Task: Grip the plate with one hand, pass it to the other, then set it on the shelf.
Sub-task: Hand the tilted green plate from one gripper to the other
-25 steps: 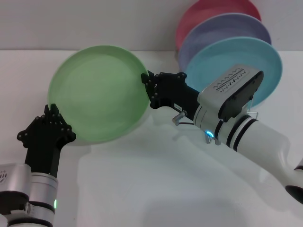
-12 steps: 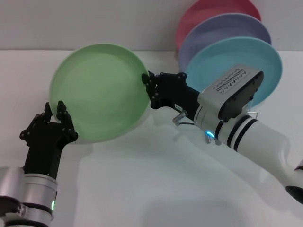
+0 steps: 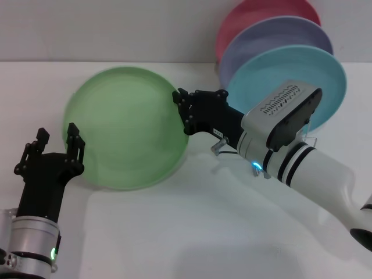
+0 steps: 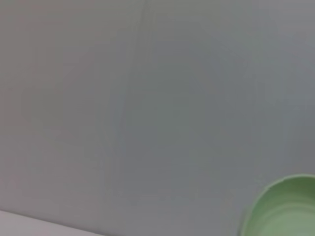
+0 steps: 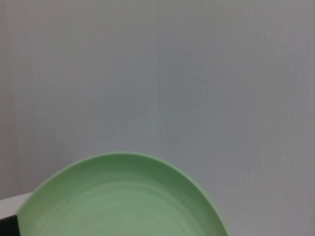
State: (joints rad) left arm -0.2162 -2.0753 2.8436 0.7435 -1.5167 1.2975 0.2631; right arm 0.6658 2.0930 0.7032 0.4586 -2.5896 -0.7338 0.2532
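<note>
The light green plate (image 3: 125,133) is held up above the white table, tilted with its face toward me. My right gripper (image 3: 183,110), on the white arm with black bands, is shut on the plate's right rim. My left gripper (image 3: 57,144), on the silver-grey arm, is open at the plate's lower left rim; one finger (image 3: 74,144) overlaps the rim. The plate also shows in the left wrist view (image 4: 285,211) and in the right wrist view (image 5: 118,201). The wire shelf (image 3: 220,144) is mostly hidden behind my right arm.
A sky-blue plate (image 3: 317,70), a lavender plate (image 3: 261,40) and a pink plate (image 3: 256,14) stand upright in the shelf at the back right. A grey wall runs behind the white table (image 3: 174,232).
My left gripper has opened, let go of the plate's lower left rim and drawn back toward the left. The plate now hangs from the right gripper alone and has shifted slightly down and right.
</note>
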